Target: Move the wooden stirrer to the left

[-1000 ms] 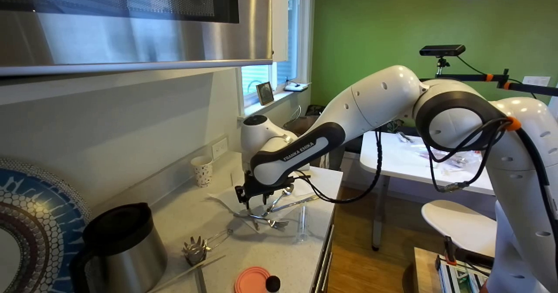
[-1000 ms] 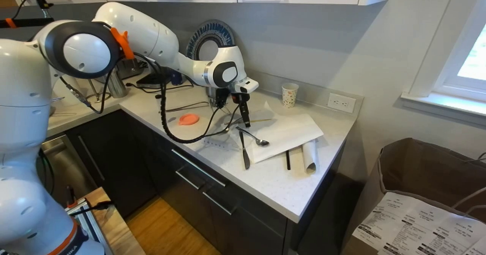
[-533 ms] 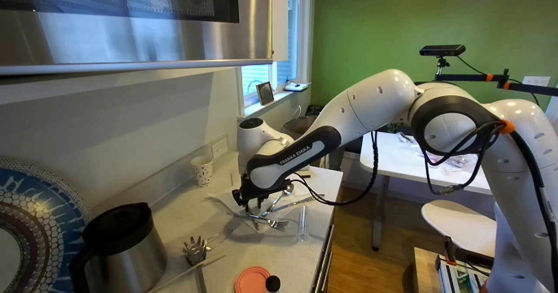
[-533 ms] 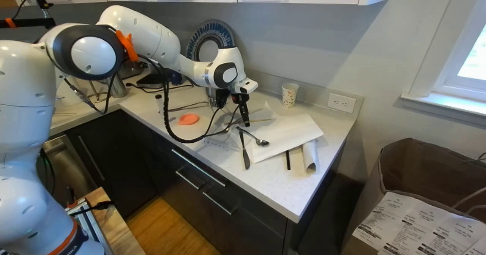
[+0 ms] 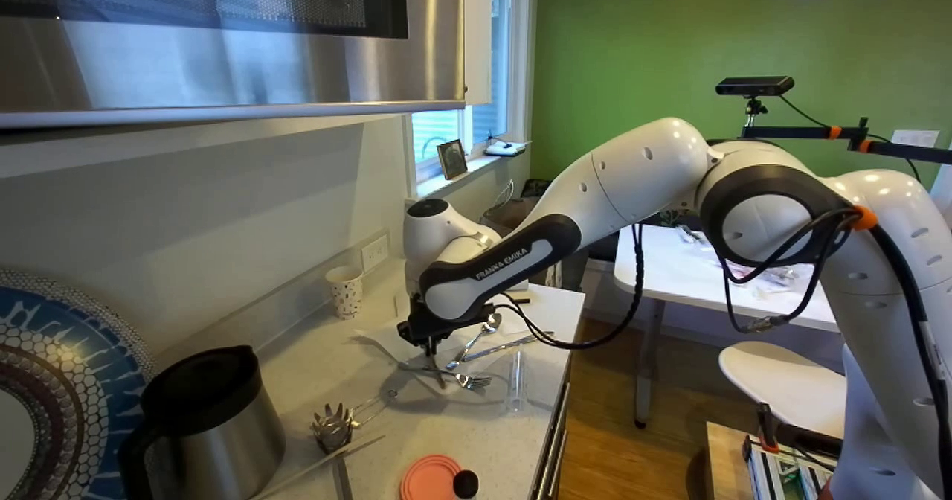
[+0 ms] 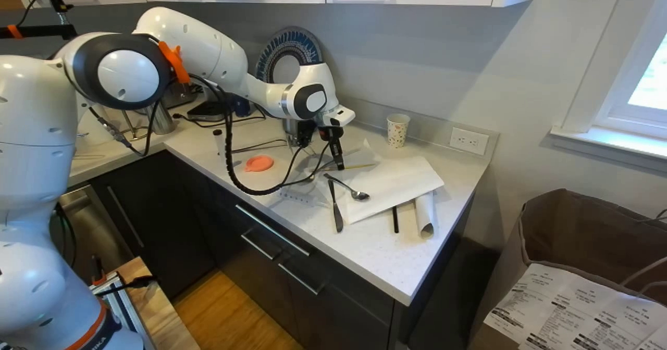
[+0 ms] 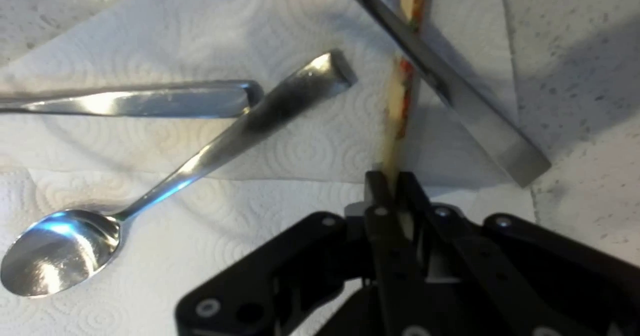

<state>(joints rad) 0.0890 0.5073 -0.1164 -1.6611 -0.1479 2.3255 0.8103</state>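
In the wrist view my gripper (image 7: 391,182) is shut on the wooden stirrer (image 7: 398,98), a thin pale stick with a red pattern along one side. Its pale end sits between the fingertips, and the rest stretches away over white paper towel (image 7: 305,148). A flat metal handle (image 7: 480,121) crosses over the stirrer. In an exterior view the stirrer (image 6: 363,166) shows as a thin yellowish line beside the gripper (image 6: 340,167), low over the counter. The gripper (image 5: 430,351) points down just behind a fork (image 5: 472,382) in an exterior view.
A spoon (image 7: 62,253) and another handle (image 7: 190,101) lie on the towel left of the fingers. Around them stand a paper cup (image 6: 397,131), an orange lid (image 6: 259,163) and a steel jug (image 5: 223,418). A clear tube (image 5: 516,385) lies near the counter's front edge.
The fingers stood apart earlier and have come together around the stirrer. The arm dropped slightly at first, then held nearly still. In an exterior view the stirrer has shifted a little.
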